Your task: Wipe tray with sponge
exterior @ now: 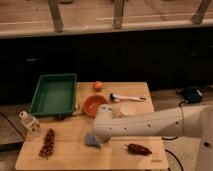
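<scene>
Gripper (96,136) sits low at the end of the white arm (150,122), which reaches in from the right edge of the wooden table (75,159). It is down at the sponge (91,140), close to the middle of the front edge. The arm's housing covers it, but it is partly open and closing; I cannot tell whether it is already holding the sponge. Only a blue-grey corner of the sponge shows beneath the arm, lying on the tabletop.

The green tray (53,96) lies at the far left corner, well apart from the sponge, and its bottom looks bare. Between them, nearer the table's middle, stands the orange bowl (94,105), with a small orange fruit (98,85) by the far edge beyond it. A white-handled utensil (128,97) and a pale disc (131,109) lie right of the bowl. A dark red chilli-like object (138,149) lies near the front right corner, a brown knobbly strip (48,143) near the front left corner, and a small clear bottle (30,123) at the left edge.

The step in hand looks like picking up the sponge; wiping has not begun. Next, the grasp needs confirming. Then comes a lift and a carry toward the far left corner, passing clear of the bowl, and a descent to the tray's flat bottom.
</scene>
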Robot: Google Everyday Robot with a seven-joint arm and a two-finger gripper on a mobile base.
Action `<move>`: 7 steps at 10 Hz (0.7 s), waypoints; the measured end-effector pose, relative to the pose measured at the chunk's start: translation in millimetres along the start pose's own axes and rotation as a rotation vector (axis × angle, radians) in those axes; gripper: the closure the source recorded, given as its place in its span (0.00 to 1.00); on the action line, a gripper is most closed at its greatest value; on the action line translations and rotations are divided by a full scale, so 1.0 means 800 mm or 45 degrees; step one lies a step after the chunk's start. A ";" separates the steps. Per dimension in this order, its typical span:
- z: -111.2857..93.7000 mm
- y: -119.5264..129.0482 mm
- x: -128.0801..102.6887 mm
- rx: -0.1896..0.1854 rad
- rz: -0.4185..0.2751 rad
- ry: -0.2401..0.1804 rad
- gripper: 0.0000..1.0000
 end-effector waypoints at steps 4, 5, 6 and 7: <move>-0.011 0.000 -0.001 0.007 -0.018 -0.011 0.80; -0.012 -0.001 -0.002 0.009 -0.017 -0.015 0.77; -0.012 -0.003 -0.003 0.014 -0.021 -0.018 0.73; -0.015 -0.005 -0.004 0.018 -0.027 -0.018 0.73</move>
